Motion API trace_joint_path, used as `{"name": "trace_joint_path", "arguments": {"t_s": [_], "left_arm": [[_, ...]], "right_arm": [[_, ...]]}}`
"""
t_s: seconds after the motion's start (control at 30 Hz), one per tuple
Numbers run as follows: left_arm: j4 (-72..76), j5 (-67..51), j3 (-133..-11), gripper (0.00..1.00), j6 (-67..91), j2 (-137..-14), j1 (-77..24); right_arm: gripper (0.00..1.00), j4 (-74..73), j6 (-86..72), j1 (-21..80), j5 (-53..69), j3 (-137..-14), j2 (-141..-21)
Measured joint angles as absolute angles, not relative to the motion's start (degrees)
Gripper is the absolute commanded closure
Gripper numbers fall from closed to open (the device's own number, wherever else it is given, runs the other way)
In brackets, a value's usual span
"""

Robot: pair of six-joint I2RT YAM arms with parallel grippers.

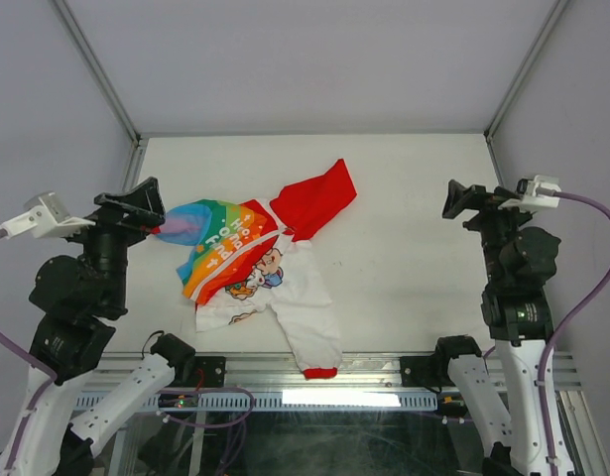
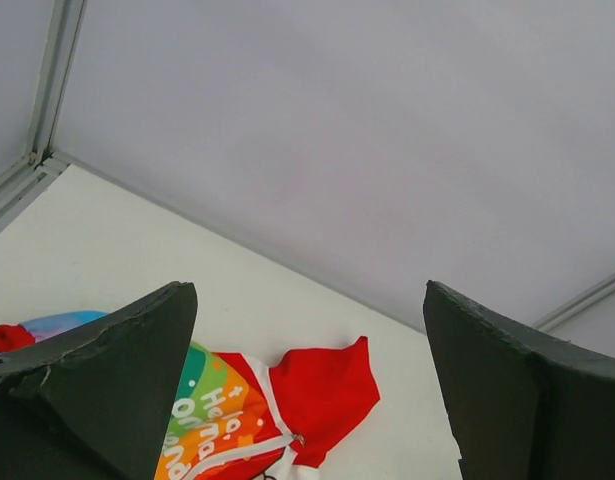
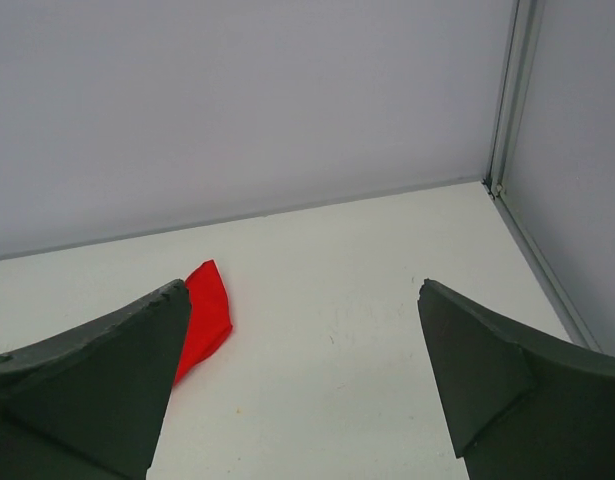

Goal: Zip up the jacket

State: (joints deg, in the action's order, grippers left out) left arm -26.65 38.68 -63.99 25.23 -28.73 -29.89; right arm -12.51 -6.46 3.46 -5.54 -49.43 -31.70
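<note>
Jacket point(image 1: 260, 268) lies crumpled on table point(image 1: 414, 258), left of centre. Hood point(image 1: 314, 198) points toward the far wall; white sleeve point(image 1: 314, 337) reaches the near edge. My left claw point(image 1: 154, 210): fingers apart, nothing held, high above the table. My right claw point(image 1: 461, 201): fingers apart, empty, well apart from jacket.
</note>
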Motion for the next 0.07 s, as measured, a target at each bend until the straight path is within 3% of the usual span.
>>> {"name": "trace_joint_path", "arguments": {"t_s": [0.07], "left_arm": [[-26.4,38.5,-63.7,0.01,24.9,-28.9,-29.9]], "right_arm": [[0.01,-12.5,-6.7,3.5,-5.7,-49.4,-32.0]]}}
